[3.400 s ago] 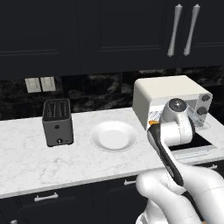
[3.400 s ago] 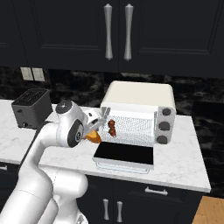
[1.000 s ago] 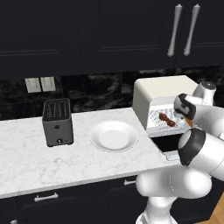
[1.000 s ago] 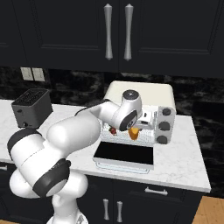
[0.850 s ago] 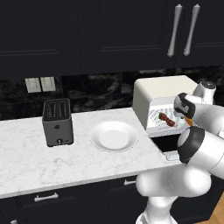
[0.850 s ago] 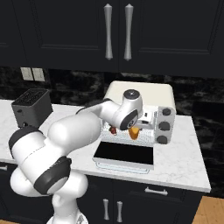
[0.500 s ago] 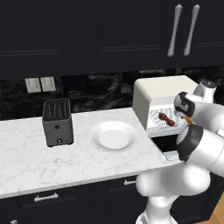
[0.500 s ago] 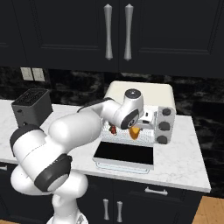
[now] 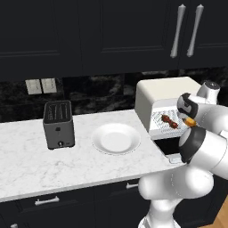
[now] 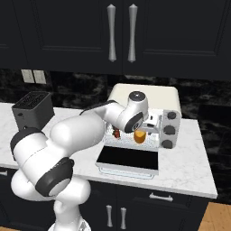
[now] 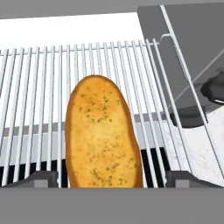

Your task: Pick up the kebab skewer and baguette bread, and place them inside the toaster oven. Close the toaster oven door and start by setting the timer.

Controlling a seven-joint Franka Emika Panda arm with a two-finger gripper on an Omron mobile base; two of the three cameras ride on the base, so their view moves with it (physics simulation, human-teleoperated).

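Observation:
The cream-white toaster oven stands with its toaster oven door folded down flat. My gripper reaches into the oven mouth, and both fingertips stand wide of the golden baguette bread, which lies on the wire rack untouched; the gripper is open. From the base views the baguette bread shows as an orange piece just under the hand. The dark red-brown kebab skewer lies on the rack to its left.
Round dark knobs run down the oven's right side. A white plate and a dark grey slot toaster sit on the marble counter to the left. The open door ends short of the counter's front edge.
The fingers have spread apart and let go of the baguette bread, which now rests on the rack. The arm has barely moved.

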